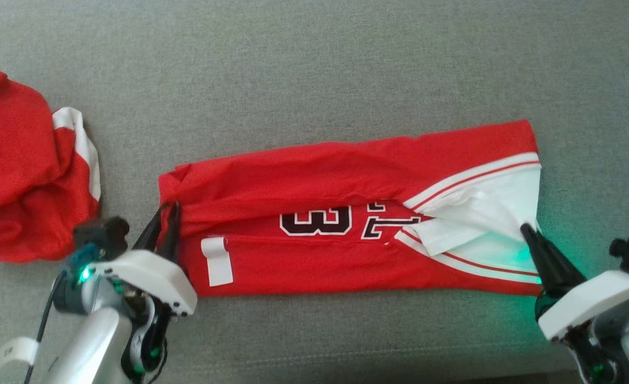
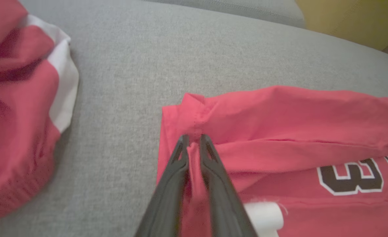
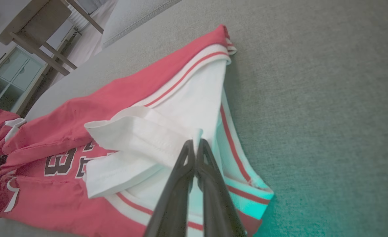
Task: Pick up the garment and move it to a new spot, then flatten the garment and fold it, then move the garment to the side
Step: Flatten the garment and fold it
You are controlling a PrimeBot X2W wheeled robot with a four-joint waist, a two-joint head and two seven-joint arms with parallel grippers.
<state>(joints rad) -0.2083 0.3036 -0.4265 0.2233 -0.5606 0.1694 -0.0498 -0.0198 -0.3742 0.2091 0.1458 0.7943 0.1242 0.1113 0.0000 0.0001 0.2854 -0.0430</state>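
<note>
**Jersey strung between both hands, long axis hand to hand**

I have the jersey (image 1: 320,176) lying on the grey cushion (image 1: 314,64) as a long, narrow strip, already folded lengthwise. My left hand (image 1: 166,205) sits at one short end, fingers almost together with a ridge of red cloth pinched between them. My right hand (image 1: 525,228) sits at the far end, fingers pressed tight on a tuck of the white panel.

The strip runs straight from one hand to the other, so neither arm has to reach; each owns its nearer end. I judge that the next fold goes along that line, one end carried over towards the other hand. A white label (image 1: 218,261) lies just inward of the left hand. A second red heap (image 1: 21,170) lies outward of it, apart from the jersey.
</note>
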